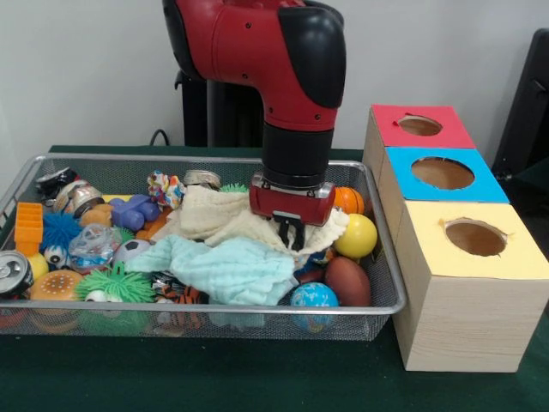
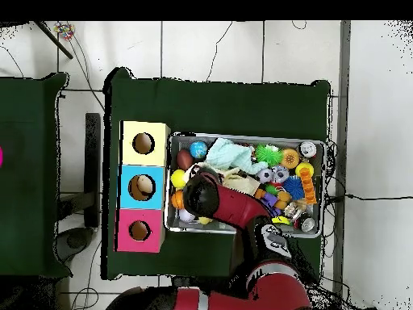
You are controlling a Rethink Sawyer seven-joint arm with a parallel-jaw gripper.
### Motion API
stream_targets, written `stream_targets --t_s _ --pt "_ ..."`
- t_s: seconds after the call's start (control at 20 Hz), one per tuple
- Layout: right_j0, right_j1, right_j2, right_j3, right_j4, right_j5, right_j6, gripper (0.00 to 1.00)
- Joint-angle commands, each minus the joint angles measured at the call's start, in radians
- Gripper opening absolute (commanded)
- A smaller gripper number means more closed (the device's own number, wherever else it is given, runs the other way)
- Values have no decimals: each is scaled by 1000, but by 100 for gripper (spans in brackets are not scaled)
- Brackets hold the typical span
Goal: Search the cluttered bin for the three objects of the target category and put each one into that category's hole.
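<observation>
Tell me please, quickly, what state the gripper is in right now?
Gripper: low over the cream cloth in the wire bin; it is shut, but whether it is holding anything cannot be told.

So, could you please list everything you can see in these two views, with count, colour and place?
Wire bin: one, silver, on the green table.
Cloths: two, cream and light teal, mid-bin.
Balls: yellow, orange, brown football, blue globe, at the bin's box end.
Spiky toys: green, blue, opposite end.
Soda cans: several, one silver in the front corner, others at the back.
Other small toys: many, mixed colours, too jumbled to count.
Boxes: three, wooden, red, blue and yellow tops, beside the bin.
End effector: one, red and black, down on the cream cloth.
</observation>
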State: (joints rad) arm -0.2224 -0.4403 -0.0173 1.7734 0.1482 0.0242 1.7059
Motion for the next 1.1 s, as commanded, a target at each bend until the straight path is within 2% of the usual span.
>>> stream_targets --t_s 0.05,0.55,1.0,1.05,1.1 --pt "56 68 100 60 96 43 278 0" --pt "94 93 93 37 169 16 272 0" --pt "100 103 61 42 151 -11 231 0" --pt "97 101 63 45 147 -11 229 100" --pt "103 99 52 43 155 0 232 100"
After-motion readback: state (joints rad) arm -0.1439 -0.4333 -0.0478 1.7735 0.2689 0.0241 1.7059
